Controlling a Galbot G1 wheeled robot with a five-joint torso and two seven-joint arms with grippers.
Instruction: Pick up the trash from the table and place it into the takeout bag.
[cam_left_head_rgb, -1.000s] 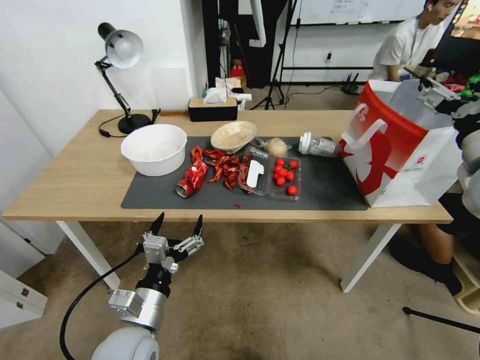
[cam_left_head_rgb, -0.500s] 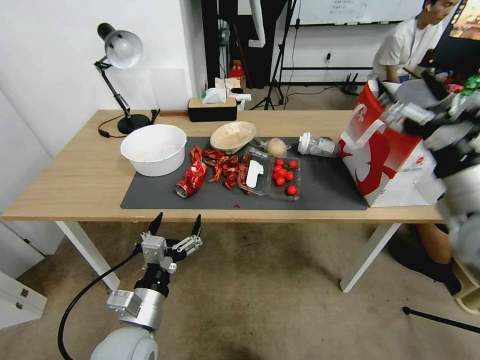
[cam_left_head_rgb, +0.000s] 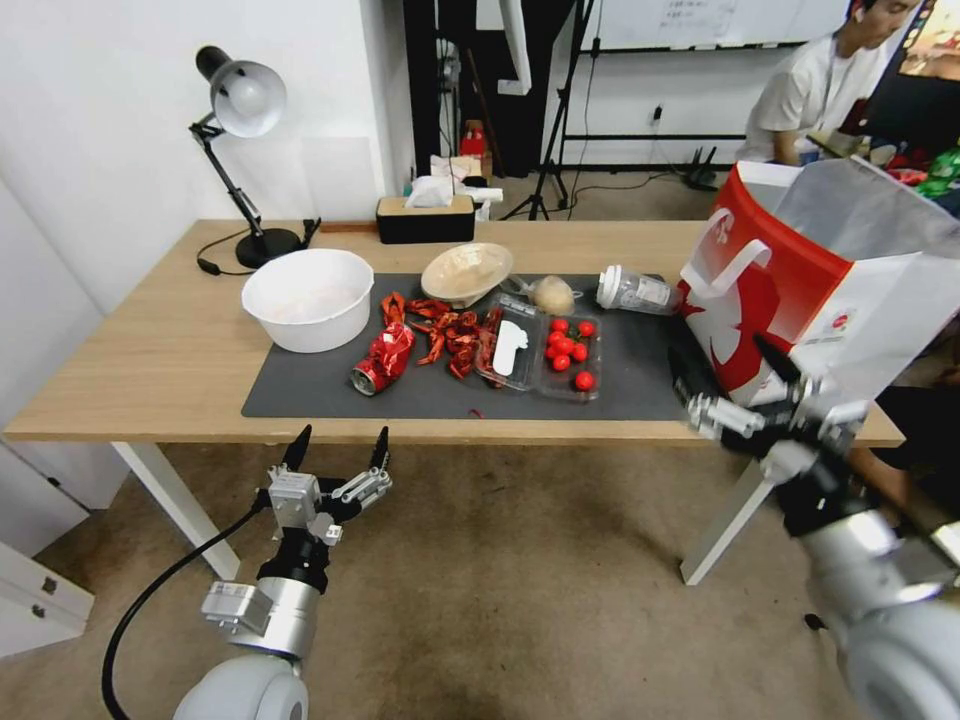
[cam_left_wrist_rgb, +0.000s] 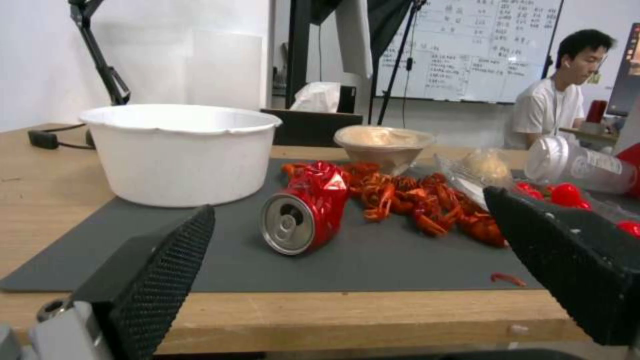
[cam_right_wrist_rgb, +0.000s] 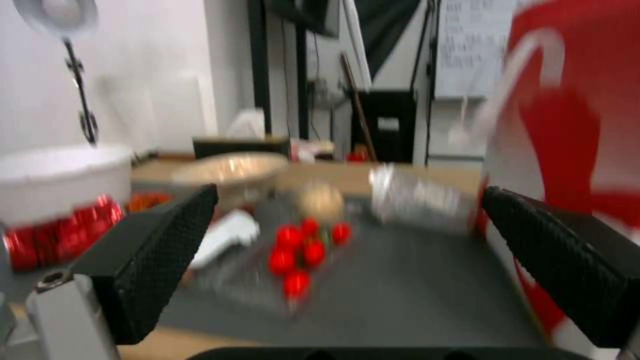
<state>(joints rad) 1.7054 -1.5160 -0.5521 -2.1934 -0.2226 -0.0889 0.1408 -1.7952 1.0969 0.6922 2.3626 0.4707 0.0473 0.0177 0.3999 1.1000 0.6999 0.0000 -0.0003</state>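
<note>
A: Where are your grippers?

B: My left gripper (cam_left_head_rgb: 335, 447) hangs in front of the long light-wood desk's (cam_left_head_rgb: 140, 360) front edge, fingers wide, empty. My right gripper (cam_left_head_rgb: 735, 367) sits at the front edge near the right end, fingers wide, empty.

A: And the trash?

B: The crushed red can (cam_left_wrist_rgb: 307, 207) lies on the dark grey mat (cam_left_head_rgb: 640, 385). The big red-and-white paper takeout bag (cam_left_head_rgb: 800, 290) stands at the right end.

Office-like lab: written-on whiteboard (cam_left_wrist_rgb: 467, 50), tripod stands (cam_left_head_rgb: 560, 110), desk lamp (cam_left_head_rgb: 240, 100).
</note>
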